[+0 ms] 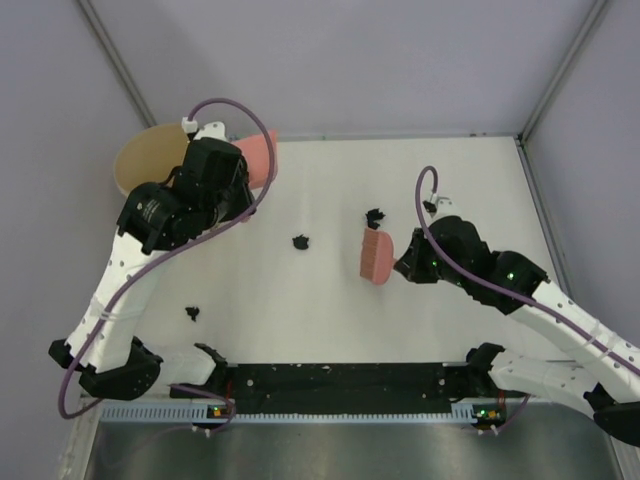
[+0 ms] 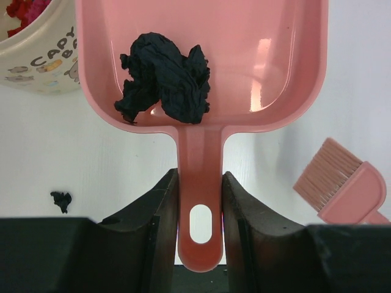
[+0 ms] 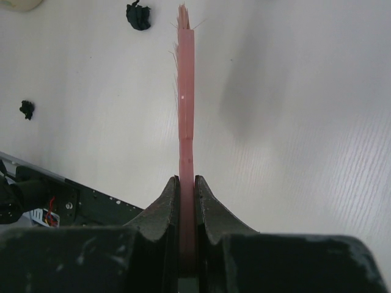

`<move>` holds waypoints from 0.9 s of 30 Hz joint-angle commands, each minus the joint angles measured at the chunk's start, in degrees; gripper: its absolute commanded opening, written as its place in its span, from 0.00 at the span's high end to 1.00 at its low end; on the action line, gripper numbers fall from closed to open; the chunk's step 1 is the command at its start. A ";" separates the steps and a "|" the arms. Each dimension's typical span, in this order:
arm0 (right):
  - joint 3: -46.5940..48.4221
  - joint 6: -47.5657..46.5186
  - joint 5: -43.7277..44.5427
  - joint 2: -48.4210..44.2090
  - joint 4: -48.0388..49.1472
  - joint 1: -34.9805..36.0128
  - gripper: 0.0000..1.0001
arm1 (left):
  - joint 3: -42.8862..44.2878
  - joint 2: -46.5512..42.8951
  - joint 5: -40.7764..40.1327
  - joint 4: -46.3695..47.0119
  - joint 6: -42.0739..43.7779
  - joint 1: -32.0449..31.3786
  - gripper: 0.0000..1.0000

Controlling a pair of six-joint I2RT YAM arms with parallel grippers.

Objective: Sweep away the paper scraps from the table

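Note:
On the white table (image 1: 450, 200) lie three small black paper scraps: one (image 1: 375, 216) just beyond the brush, one (image 1: 300, 241) in the middle, one (image 1: 191, 313) at the near left. My left gripper (image 2: 200, 207) is shut on the handle of the pink dustpan (image 2: 244, 61), at the far left (image 1: 258, 155) next to the bowl. A large black crumpled wad (image 2: 164, 78) lies in the pan. My right gripper (image 1: 405, 268) is shut on the pink brush (image 1: 376, 255), seen edge-on in the right wrist view (image 3: 186, 91). Two scraps (image 3: 138, 15) (image 3: 26, 109) lie left of the brush.
A cream bowl (image 1: 140, 160) stands at the far left corner; in the left wrist view (image 2: 36, 61) it holds something red. A black strip (image 1: 340, 380) runs along the table's near edge. Grey-lilac walls enclose the table. Another scrap (image 2: 61, 200) lies left of the dustpan handle.

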 commanded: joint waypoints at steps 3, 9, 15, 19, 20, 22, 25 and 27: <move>-0.20 0.79 -2.34 -1.14 2.45 0.64 1.00 | 7.66 3.87 10.96 2.23 2.07 10.41 1.00; -0.29 1.05 -3.84 -1.23 1.92 0.72 1.00 | 13.64 8.26 20.01 3.20 1.81 20.96 1.00; -0.03 0.97 -4.63 -1.23 0.78 0.72 1.00 | 13.38 9.32 31.09 7.06 -1.00 30.46 1.00; 0.85 0.88 -5.07 -0.88 -0.10 0.72 1.00 | 13.12 10.20 36.36 9.61 -3.11 35.64 1.00; 1.03 0.88 -5.33 -0.79 -0.19 0.64 1.00 | 12.68 10.20 38.11 10.49 -3.90 36.44 1.00; 1.20 0.62 -5.86 -0.79 -0.19 0.63 1.00 | 10.93 9.94 41.46 12.60 -5.31 40.30 1.00; 1.20 0.09 -6.47 -0.53 -0.54 0.72 1.00 | 7.86 8.98 46.20 16.28 -7.16 44.17 1.00; 1.55 -0.09 -6.83 -0.09 -0.98 0.72 1.00 | 5.92 8.36 49.37 18.83 -8.74 46.54 1.00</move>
